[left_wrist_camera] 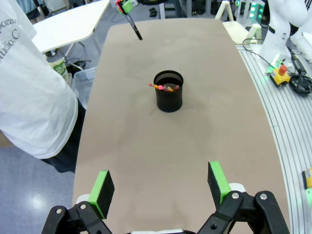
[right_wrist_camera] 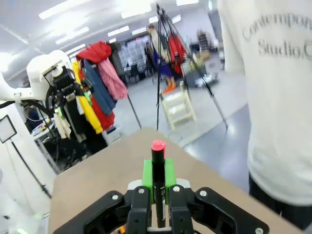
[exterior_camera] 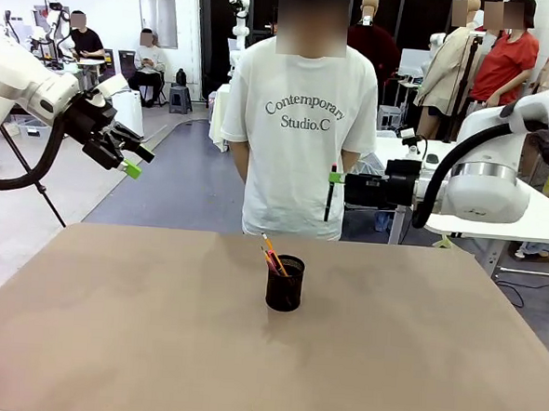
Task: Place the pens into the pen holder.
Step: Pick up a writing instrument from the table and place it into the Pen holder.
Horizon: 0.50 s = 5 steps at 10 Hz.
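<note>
The brown rectangular table [exterior_camera: 107, 344] carries the small black wire-mesh pen holder [exterior_camera: 285, 283] near its middle, with the yellow-orange pencil [exterior_camera: 270, 252] and pinkish-brown pen [left_wrist_camera: 168, 88] already leaning inside toward eleven o'clock. The risk, I judge, is the held pen striking those two or the rim and tipping the cup. The right gripper [exterior_camera: 335, 178], raised at one o'clock from the cup, pinches the thin black pen [exterior_camera: 330, 192] upright; the left gripper [exterior_camera: 128, 159], high at ten o'clock, gapes wide, empty.
</note>
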Available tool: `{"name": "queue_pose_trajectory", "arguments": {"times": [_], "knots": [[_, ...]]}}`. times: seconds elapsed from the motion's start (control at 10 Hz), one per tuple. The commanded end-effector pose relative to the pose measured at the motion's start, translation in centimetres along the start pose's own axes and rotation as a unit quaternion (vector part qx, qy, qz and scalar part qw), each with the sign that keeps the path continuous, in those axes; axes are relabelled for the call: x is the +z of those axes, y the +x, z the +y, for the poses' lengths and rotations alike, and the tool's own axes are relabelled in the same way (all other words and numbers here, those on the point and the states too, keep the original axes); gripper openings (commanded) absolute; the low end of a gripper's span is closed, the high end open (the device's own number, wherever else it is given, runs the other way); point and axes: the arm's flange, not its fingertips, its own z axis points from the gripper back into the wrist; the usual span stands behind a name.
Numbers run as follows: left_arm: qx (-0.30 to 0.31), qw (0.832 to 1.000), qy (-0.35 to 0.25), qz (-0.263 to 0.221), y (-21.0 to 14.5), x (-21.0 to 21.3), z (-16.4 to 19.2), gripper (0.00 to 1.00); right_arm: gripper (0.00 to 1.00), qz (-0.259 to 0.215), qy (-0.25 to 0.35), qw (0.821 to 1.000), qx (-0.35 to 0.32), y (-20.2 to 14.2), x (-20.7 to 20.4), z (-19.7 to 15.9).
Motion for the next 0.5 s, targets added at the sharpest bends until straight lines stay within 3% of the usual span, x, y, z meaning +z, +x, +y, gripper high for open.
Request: {"name": "queue_pose_trajectory", "arguments": {"times": [0.0,0.4], "knots": [[0.001,1.000,0.002,-0.001,0.0,0.1,-0.1,1.00,0.00,-0.041,0.037,0.997,0.054,-2.6,-1.3,1.6],[0.001,1.000,0.002,-0.001,0.0,0.1,-0.1,1.00,0.00,-0.039,0.143,0.981,0.126,-5.8,-2.8,4.5]]}}
